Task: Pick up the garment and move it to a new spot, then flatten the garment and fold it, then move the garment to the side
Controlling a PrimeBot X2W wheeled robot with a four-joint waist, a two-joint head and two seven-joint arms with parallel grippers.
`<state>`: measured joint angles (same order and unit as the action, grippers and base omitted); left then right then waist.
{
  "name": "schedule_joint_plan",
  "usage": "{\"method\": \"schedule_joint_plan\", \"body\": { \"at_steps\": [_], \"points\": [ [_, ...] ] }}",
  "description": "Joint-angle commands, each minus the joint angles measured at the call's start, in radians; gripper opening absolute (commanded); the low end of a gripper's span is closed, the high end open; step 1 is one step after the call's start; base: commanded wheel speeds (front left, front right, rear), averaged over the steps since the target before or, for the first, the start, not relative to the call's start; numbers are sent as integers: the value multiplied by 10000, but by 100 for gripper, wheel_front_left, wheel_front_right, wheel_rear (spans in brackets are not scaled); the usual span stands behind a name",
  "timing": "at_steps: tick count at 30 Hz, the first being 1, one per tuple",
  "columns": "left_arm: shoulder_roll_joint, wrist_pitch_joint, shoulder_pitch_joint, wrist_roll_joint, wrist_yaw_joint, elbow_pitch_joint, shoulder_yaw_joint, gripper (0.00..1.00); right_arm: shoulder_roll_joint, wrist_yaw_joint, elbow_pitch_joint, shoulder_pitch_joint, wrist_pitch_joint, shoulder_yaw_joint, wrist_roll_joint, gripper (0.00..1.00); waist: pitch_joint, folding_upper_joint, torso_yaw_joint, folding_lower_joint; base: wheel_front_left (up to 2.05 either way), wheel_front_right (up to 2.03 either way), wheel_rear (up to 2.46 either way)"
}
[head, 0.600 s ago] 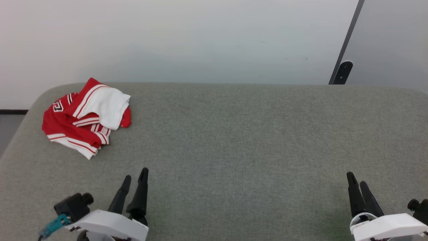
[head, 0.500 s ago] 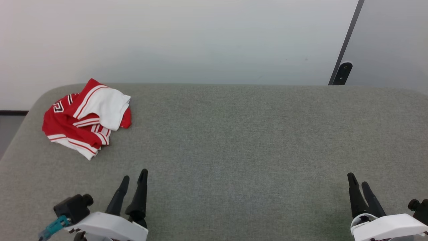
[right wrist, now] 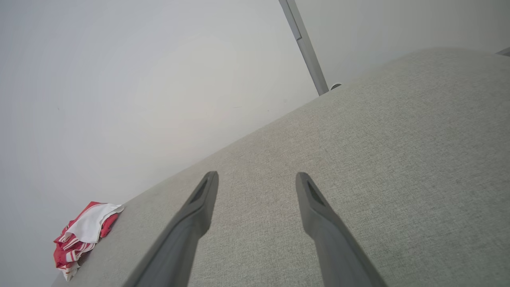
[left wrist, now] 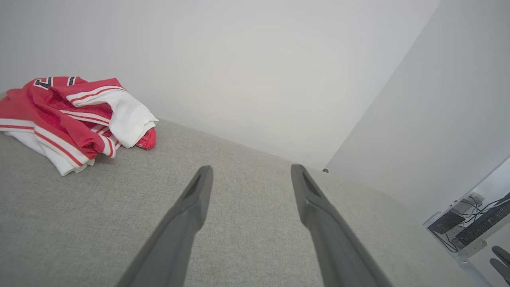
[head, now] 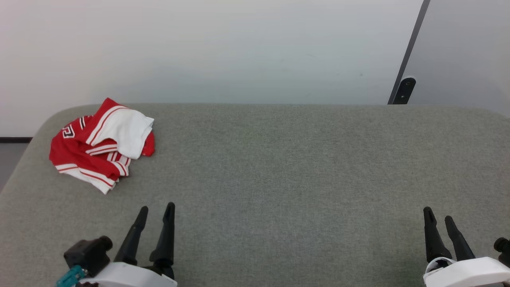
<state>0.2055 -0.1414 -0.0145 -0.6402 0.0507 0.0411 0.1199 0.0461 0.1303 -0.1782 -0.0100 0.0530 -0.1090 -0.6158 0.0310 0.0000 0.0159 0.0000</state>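
Red and white, your garment (head: 101, 145) lies crumpled in a heap at the far left corner of the grey fabric bench (head: 287, 167), with a white part folded over its top. Your left pincer (head: 157, 207) hovers at the near left, released and empty, well apart from the heap. Your right pincer (head: 438, 214) is at the near right, likewise released, holding nothing.

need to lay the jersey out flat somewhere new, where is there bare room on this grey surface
The widest free patch of the grey surface is its middle and right, bordered by the garment on the left, the wall-side edge behind, and the left gripper and right gripper in front. Only the far-left corner is crowded, by the crumpled garment.
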Motion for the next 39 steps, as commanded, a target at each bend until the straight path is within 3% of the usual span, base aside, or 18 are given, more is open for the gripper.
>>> {"method": "schedule_joint_plan", "body": {
  "at_steps": [1, 27, 32, 39],
  "points": [
    [-2, -113, -31, 467, 109, -201, -29, 100, 44, 8, 152, -6, 87, -14, 343, 100, 6, 0, 15, 0, 0, 0, 0],
    [-187, -698, -457, 3409, 543, -781, -19, 100, 52, 7, 498, 159, 483, 5, 2714, 100, 114, 0, 35, 0, 0, 0, 0],
    [-126, -803, -284, 3805, 586, -641, -72, 100, 48, 7, 579, 182, 536, 199, 3157, 100, 155, 0, -373, 0, 0, 0, 0],
    [195, -933, -108, 4017, 692, -67, -309, 100, 48, 6, 605, 215, 579, 724, 3592, 100, 351, 0, -1461, 0, 0, 0, 0]
  ]
}}
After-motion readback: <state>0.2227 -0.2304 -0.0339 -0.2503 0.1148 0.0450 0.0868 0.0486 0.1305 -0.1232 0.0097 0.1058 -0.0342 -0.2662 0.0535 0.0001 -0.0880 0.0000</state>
